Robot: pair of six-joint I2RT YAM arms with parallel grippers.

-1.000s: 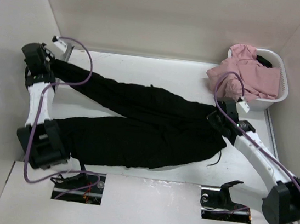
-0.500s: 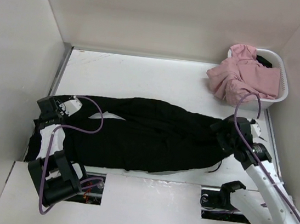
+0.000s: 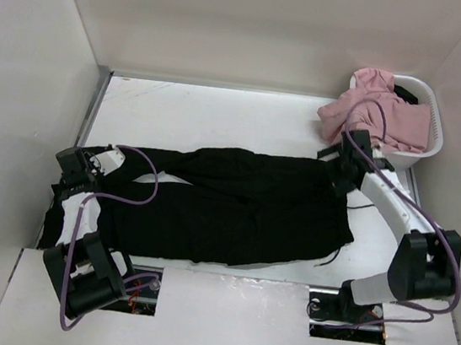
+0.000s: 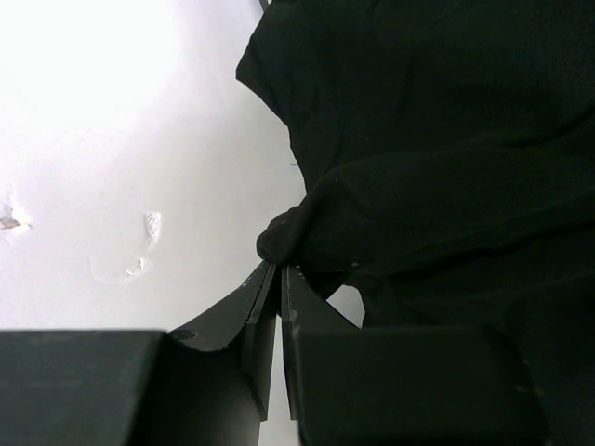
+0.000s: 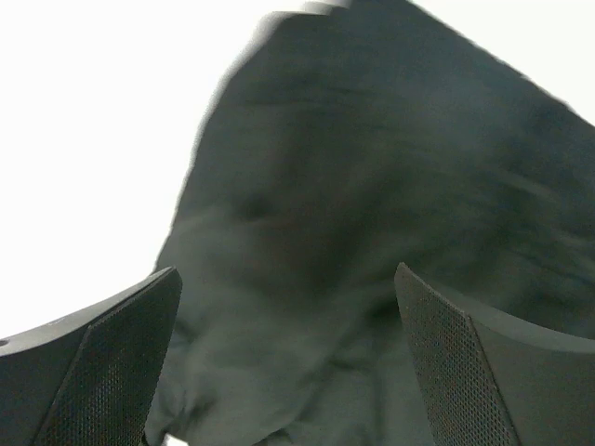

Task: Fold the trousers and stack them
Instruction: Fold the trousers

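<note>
The black trousers lie lengthwise across the table, one leg laid over the other, waist end at the right. My left gripper is at the leg ends on the left. In the left wrist view it is shut on a bunched fold of the trousers. My right gripper hovers over the back corner of the waist. The right wrist view shows it open wide, the dark trousers blurred below and nothing between its fingers.
A white laundry basket holding pink clothing stands at the back right, close behind my right arm. White walls enclose the table on the left, back and right. Two cable openings sit by the arm bases.
The left gripper carried the back leg from the far left corner forward onto the other leg. The right gripper opened, let go of the waist and swung toward the back.
</note>
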